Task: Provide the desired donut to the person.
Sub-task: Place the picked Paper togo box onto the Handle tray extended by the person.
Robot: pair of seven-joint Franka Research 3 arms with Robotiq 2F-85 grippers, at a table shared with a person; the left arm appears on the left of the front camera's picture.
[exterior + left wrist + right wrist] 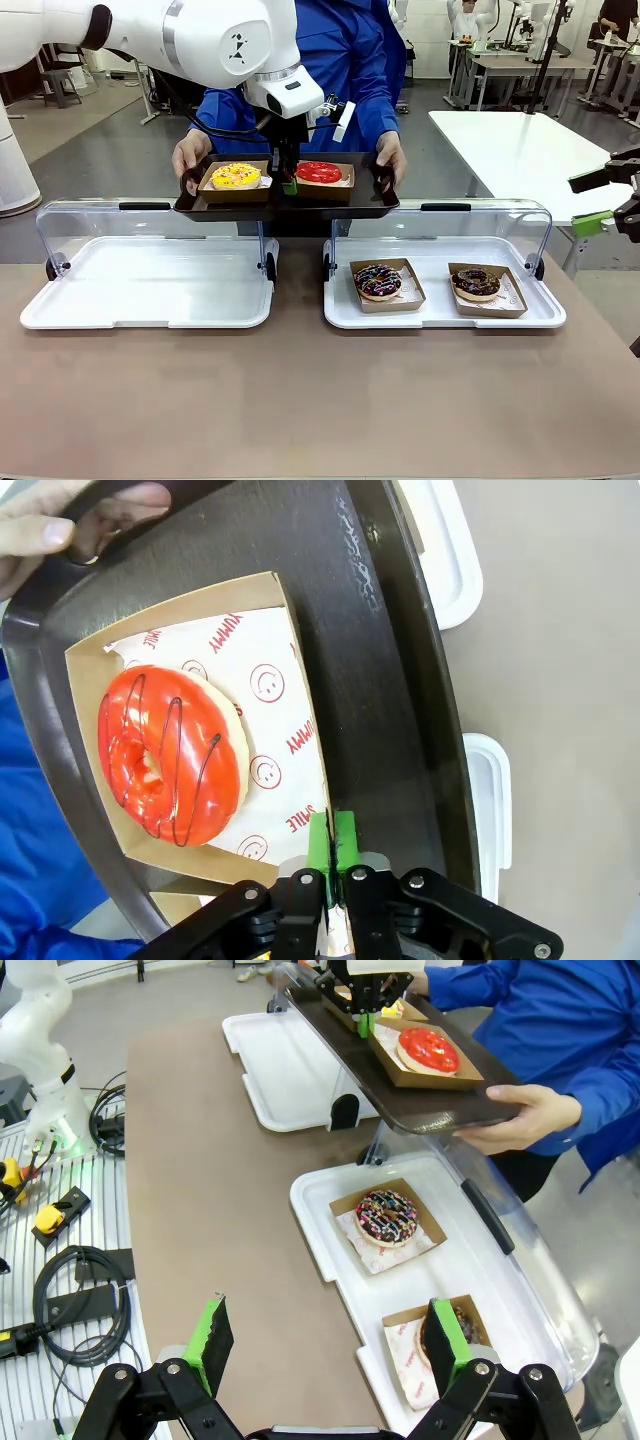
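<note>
Donut (170, 755) is sitting in its box (205, 730) on the person's tray (400, 680); my left end effector (333, 842), at the box's 5 o'clock edge, looks nearly closed. I'm releasing, then lifting straight clear.

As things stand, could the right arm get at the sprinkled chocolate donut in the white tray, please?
Probably yes: the right gripper is open, the tray has its clear lid raised, and nothing covers the sprinkled donut.
</note>
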